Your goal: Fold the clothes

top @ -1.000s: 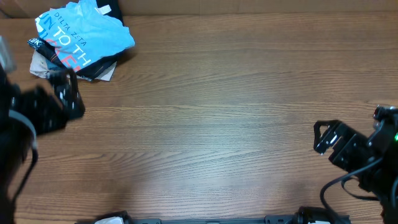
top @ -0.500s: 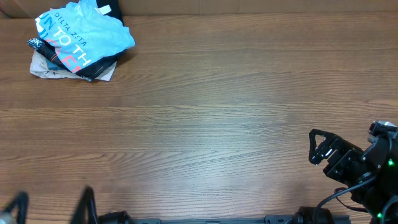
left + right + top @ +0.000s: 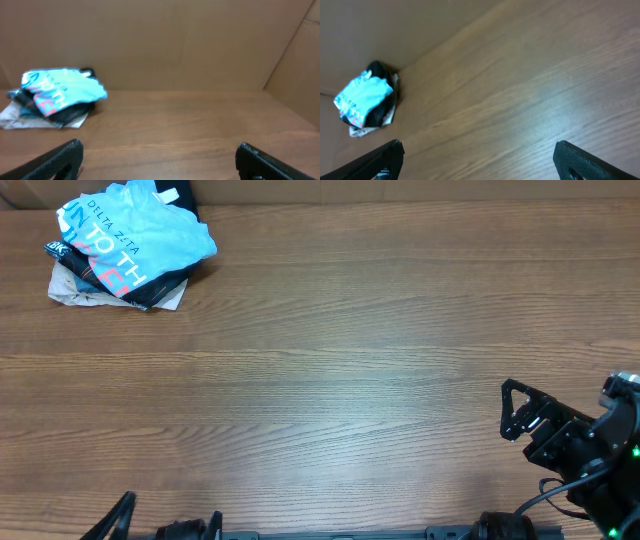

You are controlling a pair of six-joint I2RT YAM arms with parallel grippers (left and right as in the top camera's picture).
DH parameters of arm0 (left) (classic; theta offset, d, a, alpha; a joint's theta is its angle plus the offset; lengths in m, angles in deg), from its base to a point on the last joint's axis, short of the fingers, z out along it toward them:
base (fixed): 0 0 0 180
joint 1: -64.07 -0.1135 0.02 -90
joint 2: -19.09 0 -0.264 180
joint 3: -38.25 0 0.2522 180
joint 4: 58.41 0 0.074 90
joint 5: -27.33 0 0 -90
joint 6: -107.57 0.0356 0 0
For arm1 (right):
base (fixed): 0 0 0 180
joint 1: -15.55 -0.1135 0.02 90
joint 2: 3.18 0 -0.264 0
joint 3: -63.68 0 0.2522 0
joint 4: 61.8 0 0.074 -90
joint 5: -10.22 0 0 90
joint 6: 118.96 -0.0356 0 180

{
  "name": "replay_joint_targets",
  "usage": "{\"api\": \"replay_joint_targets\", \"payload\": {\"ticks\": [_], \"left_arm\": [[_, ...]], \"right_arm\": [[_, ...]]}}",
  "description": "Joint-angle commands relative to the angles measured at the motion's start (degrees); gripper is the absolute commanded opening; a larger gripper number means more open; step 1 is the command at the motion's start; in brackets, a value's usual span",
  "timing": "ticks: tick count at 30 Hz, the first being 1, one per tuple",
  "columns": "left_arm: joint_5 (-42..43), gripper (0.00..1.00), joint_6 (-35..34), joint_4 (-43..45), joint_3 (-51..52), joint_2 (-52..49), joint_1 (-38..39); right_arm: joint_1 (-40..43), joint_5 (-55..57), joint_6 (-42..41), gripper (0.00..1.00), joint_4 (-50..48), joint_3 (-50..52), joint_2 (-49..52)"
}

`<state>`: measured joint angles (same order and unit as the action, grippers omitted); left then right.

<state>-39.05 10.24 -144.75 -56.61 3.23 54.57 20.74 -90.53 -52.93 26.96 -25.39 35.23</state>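
1. The light-blue T-shirt (image 3: 135, 235) is seen crumpled, not folded, at the far left corner of the worktop (image 3: 340, 350). It lies on top of a pile of black and whitish garments (image 3: 160, 286). White and red lettering faces up.
2. The T-shirt and the pile are found in the same place and shape as a second ago.
3. The left hand (image 3: 159, 146) is shown with its jaws spread wide and nothing between them. Only bare worktop is seen in the gap, with the T-shirt (image 3: 65, 86) well beyond, in front of a cardboard wall (image 3: 175, 45).
4. A second ago the left arm was seen at the left edge, just beside the pile. Now only a thin dark part of it is caught at the near edge in the overhead view, well apart from the clothes.
5. The right hand (image 3: 515, 412) is held over the near right part of the worktop, jaws wide and empty. It is in about the same place as a second ago.
6. From the right wrist, the T-shirt (image 3: 362, 97) is seen far off at the opposite corner, untouched by either hand.
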Motion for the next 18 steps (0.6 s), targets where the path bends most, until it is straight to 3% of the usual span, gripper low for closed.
{"api": "replay_joint_targets", "payload": {"ticks": [1,9,18], "left_arm": [[2.8,1.0,-3.5,4.9,11.9,5.5,-0.2],[2.8,1.0,-4.3,10.1,27.6,5.9,-0.2],[2.0,1.0,-4.3,10.7,34.7,5.9,-0.2]], "right_arm": [[-0.3,-0.3,-0.2,1.0,-2.0,0.1,-0.5],[-0.3,4.2,-0.2,1.0,-2.9,0.1,-0.4],[-0.3,4.3,-0.2,1.0,-3.0,0.1,-0.4]]}}
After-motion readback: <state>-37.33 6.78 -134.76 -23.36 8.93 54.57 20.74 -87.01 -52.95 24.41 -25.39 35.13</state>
